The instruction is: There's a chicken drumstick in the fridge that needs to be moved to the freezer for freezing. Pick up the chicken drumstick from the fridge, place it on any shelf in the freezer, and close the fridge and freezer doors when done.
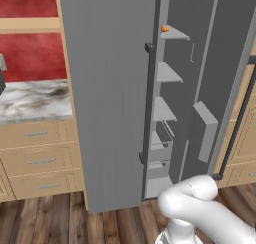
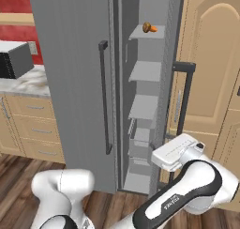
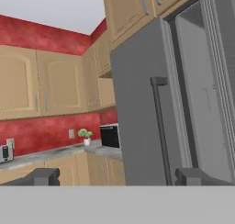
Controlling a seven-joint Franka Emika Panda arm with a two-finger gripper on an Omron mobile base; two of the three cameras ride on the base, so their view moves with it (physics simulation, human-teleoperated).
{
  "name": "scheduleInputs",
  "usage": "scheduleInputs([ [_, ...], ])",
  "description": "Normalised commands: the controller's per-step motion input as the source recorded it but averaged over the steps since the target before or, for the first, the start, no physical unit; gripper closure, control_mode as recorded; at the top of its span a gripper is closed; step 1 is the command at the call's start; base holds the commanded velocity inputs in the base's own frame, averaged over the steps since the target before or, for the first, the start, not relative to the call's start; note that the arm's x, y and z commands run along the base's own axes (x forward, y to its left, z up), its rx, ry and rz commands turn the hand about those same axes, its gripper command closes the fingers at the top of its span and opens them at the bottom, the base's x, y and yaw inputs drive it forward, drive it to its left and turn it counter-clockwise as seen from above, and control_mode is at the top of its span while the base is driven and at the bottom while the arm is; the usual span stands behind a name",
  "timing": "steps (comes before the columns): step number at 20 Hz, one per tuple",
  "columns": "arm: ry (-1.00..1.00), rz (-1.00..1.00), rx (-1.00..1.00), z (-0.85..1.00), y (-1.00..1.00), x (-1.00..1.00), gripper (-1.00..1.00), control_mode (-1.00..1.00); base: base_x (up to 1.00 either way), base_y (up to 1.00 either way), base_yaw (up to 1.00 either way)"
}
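The chicken drumstick [image 2: 149,27] [image 1: 165,29], a small orange-brown lump, lies on the top short shelf [image 2: 143,33] of the freezer [image 2: 140,106], the narrow open half of the grey unit. The freezer door [image 1: 220,78] stands open to the right, and its dark handle [image 2: 185,96] shows beside it. The wide fridge door [image 2: 70,82] [image 3: 137,117] is shut flat, with its long handle [image 2: 104,96] facing me. My gripper [image 3: 121,177] is open with nothing between its fingertips [image 3: 43,176]. Its white hand [image 2: 176,152] hangs low by the open freezer door's handle, far below the drumstick.
A marble counter [image 1: 30,100] over wooden drawers [image 1: 40,160] runs to the left of the unit, with a dark microwave [image 2: 16,59] on it. Tall wooden cabinets [image 2: 211,59] stand right behind the open freezer door. A bin [image 1: 205,130] juts from that door's inner face.
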Motion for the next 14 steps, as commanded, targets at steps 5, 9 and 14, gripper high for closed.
scheduleInputs([
  [5, 0.0, 0.03, 0.02, -0.2, -0.3, 0.39, -1.0, -1.0, 0.0, 0.0, 0.0],
  [9, 0.02, 0.02, 0.0, -0.21, -0.25, 0.53, -1.0, -1.0, 0.0, 0.0, 0.0],
  [14, 0.01, 0.05, 0.0, -0.25, -0.27, 0.54, -1.0, -1.0, 0.0, 0.0, 0.0],
])
